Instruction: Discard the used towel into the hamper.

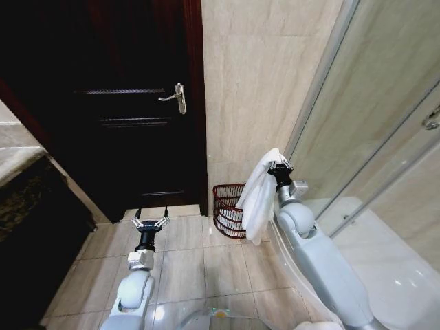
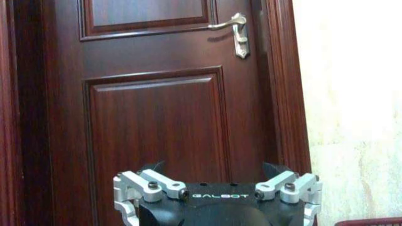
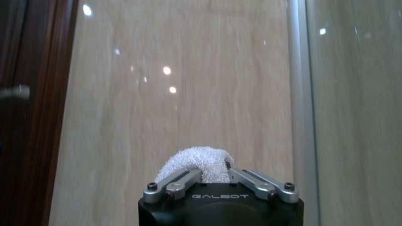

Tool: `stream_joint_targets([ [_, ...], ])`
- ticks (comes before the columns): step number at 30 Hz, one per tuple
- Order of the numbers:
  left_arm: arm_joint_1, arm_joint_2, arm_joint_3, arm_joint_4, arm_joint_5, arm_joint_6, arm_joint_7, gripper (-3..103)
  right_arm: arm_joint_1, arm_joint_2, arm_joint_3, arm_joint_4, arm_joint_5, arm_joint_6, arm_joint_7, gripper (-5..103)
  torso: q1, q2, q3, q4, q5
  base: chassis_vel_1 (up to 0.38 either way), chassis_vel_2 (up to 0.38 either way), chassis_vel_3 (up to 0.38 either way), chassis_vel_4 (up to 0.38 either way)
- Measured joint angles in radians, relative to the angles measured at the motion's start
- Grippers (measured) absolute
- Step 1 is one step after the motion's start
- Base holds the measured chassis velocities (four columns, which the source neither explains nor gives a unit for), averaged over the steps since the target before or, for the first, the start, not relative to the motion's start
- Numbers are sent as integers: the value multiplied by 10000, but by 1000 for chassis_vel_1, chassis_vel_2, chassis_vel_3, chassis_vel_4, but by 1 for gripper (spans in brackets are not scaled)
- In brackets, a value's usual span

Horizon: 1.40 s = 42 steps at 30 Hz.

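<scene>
Carry step, towel in transit: right gripper (image 1: 278,165) clenched on white towel (image 1: 259,196) draped beneath it, hamper (image 1: 228,210) on floor below and just left; left gripper (image 1: 150,223) spread, idle, low before door (image 1: 130,103); next calls for centring over rim, then release.

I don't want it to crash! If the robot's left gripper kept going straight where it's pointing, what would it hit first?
Probably the dark reddish-brown wooden panelled door. The open left gripper points straight at the door's lower panel, with nothing seen between; how far off is unclear.
</scene>
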Motion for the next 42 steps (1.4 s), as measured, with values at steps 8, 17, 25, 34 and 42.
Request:
stream_joint_targets([
  [8, 6, -202, 29, 70, 161, 28, 0, 100, 3891, -158, -968, -1882, 1094, -265, 4, 2, 0, 1, 1, 5, -2, 0, 0, 0, 0],
  [17, -115, -240, 73, 281, 178, 27, 7, 100, 6163, 177, -1462, -3390, 1269, -284, -185, 2, 0, 1, 0, 4, -4, 0, 0, 0, 0],
  [25, -188, -171, 99, 346, 161, 7, 16, 100, 7044, 800, -1669, -4233, 1242, -333, 2, 2, 0, 1, 0, 3, -3, 0, 0, 0, 0],
  [34, -226, -175, 120, 404, 146, -16, 27, 100, 7694, 1790, -1809, -5234, 932, -313, 159, 2, 0, 1, 0, 5, -3, 0, 0, 0, 0],
  [42, -249, -171, 114, 423, 108, -67, 31, 100, 8303, 1964, -2002, -5605, 862, -303, 200, 2, 0, 2, 0, 4, -4, 0, 0, 0, 0],
])
